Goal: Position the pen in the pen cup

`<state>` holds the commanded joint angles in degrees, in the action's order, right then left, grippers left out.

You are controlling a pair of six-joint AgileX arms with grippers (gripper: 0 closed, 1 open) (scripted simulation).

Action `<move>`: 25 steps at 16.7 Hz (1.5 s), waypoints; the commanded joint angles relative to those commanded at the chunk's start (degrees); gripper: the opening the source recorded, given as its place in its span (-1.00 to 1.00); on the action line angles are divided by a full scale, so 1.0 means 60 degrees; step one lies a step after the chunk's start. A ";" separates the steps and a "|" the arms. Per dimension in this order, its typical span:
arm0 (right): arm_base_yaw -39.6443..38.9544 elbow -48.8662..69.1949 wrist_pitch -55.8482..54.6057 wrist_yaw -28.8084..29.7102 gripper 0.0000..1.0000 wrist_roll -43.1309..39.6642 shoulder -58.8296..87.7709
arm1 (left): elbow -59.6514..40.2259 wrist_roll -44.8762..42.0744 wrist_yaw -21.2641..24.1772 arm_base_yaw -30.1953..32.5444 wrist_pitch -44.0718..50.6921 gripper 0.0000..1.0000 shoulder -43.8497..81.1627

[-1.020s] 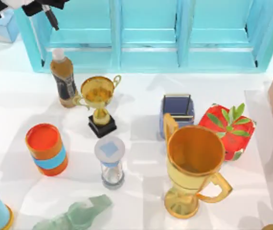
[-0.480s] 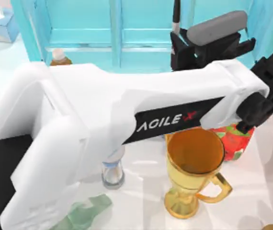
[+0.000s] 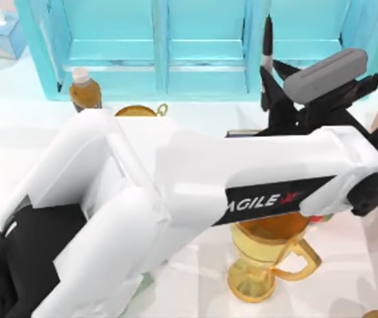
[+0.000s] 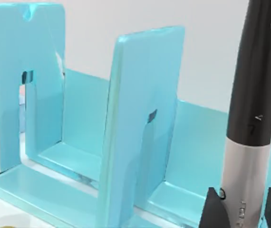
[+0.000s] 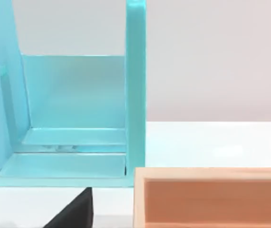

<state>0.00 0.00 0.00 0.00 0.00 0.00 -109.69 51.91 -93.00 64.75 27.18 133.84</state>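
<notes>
**Pen carried over the table, cup still to be reached**

White tabletop [image 3: 195, 122] backed by a turquoise shelf unit [image 3: 202, 46]; clutter includes a large gold trophy [image 3: 268, 258], a brown bottle [image 3: 83, 89] at back left, and a peach-coloured box [image 5: 211, 197] at the right edge.

Left arm reaches across from the top view's left. Left gripper [image 3: 266, 99] sits at back right, in front of the shelf unit, clamped on the pen [image 3: 266, 40]. Pen upright, black upper barrel, silver lower section, seen close in the left wrist view [image 4: 252, 118] with dark fingers [image 4: 211, 209] on either side of the barrel.

Pen cup [image 3: 242, 133]: only a sliver of its rim visible beside the forearm; the rest is hidden under the arm.

Right arm parked; whether its fingers are apart or together cannot be told.

Judgement: transport step. Pen is held above the table, apparently near but not in the cup. Next move calls for centring the pen's lower end over the cup opening, keeping it vertical, then lowering before release. Alignment cannot be confirmed, since the arm covers the cup.
</notes>
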 joint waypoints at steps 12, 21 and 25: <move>0.0000 0.0000 0.0000 0.0000 1.00 0.0000 0.0000 | -0.0508 0.1065 0.0053 -0.0085 0.1330 -1.00 0.0241; 0.0000 0.0000 0.0000 0.0000 1.00 0.0000 0.0000 | -0.0508 0.1065 0.0053 -0.0085 0.1330 -0.10 0.0241; 0.0000 0.0000 0.0000 0.0000 1.00 0.0000 0.0000 | -0.0508 0.1065 0.0053 -0.0085 0.1330 0.51 0.0241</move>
<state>0.00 0.00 0.00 0.00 0.00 0.00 -112.73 58.30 -92.68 64.24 35.16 135.29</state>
